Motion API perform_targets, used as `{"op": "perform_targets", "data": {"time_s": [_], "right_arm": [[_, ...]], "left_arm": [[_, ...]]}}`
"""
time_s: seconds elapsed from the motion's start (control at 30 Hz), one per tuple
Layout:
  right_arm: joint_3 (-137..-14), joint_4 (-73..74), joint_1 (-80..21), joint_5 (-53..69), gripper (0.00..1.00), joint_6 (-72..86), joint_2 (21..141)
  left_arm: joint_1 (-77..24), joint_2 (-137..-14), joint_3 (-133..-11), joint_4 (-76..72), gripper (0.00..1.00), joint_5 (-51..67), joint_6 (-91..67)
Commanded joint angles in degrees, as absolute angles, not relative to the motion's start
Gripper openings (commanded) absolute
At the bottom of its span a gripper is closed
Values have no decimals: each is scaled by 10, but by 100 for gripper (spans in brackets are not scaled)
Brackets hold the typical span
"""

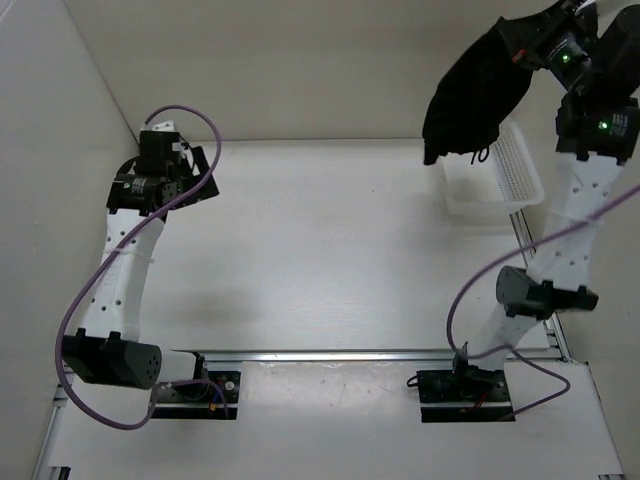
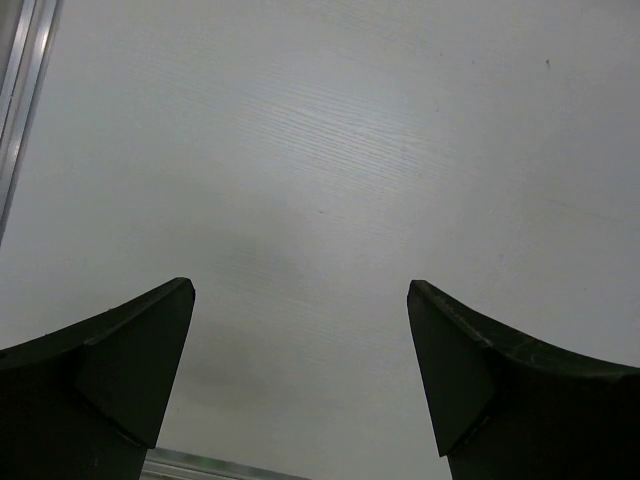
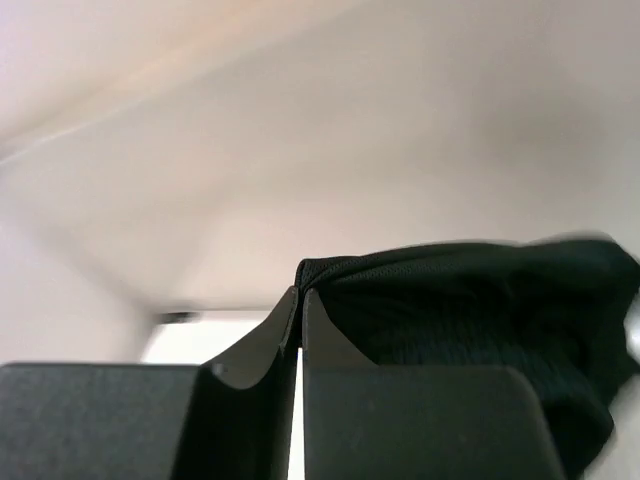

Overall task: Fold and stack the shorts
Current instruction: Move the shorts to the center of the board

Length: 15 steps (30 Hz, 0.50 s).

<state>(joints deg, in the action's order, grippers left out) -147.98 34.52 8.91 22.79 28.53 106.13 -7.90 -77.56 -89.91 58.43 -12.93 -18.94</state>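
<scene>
The black shorts [image 1: 475, 95] hang in the air at the far right, bunched, above the white mesh basket [image 1: 495, 180]. A thin drawstring dangles from their lower edge. My right gripper [image 1: 520, 45] is raised high and shut on an edge of the shorts; the right wrist view shows the jaws pinched together [image 3: 302, 295] with the black fabric [image 3: 470, 310] spilling to the right. My left gripper [image 1: 155, 140] is at the far left, well above the table, open and empty, as the left wrist view [image 2: 300, 300] shows.
The white mesh basket stands at the far right of the table, below the hanging shorts. White walls enclose the left and back. A metal rail [image 1: 340, 355] runs along the near edge by the arm bases.
</scene>
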Motion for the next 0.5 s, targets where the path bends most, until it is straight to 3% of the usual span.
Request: {"op": "perform_targets", "data": {"time_s": [0.0, 0.07, 0.2, 0.3, 0.33, 0.37, 0.4, 0.47], "right_arm": [[-1451, 276, 19, 383, 0, 291, 973], [-1396, 285, -21, 388, 0, 273, 938], [-1206, 323, -194, 326, 0, 193, 833], [-990, 323, -306, 272, 4, 164, 786], [-942, 323, -328, 237, 18, 164, 786], [-899, 330, -347, 216, 42, 164, 786], [-823, 330, -368, 209, 87, 170, 786], [-786, 369, -368, 199, 97, 185, 800]], "left_arm": [[-26, -716, -933, 614, 100, -73, -209], [-5, -708, -940, 620, 100, -41, -214], [21, -708, -962, 634, 100, 5, -228], [29, -702, -952, 634, 100, 38, -228], [29, -695, -944, 634, 100, 49, -233], [29, -695, -920, 627, 100, 59, -233], [29, -690, -905, 620, 100, 67, -233], [29, -682, -856, 614, 100, 67, -246]]}}
